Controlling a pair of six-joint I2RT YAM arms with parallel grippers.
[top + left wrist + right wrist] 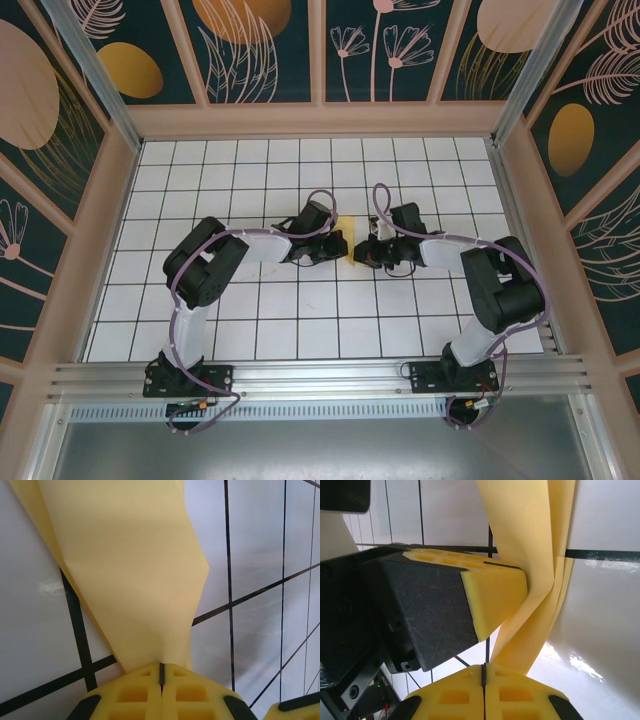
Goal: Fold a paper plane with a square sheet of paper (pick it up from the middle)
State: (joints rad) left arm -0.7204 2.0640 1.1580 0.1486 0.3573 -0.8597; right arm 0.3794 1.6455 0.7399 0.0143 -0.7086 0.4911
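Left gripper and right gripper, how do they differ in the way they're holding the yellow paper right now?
The left gripper reaches in from the left in the top view; the right gripper comes from the right. Above the left gripper the yellow paper fans out as a broad folded face; above the right gripper it rises as a narrower, curling band. Shared: both are shut on the same paper.

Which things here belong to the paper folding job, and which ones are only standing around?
Belong to the job:
yellow paper, partly folded
left gripper and right gripper, both shut on it

Just there:
white grid table
dark walls with painted ovals
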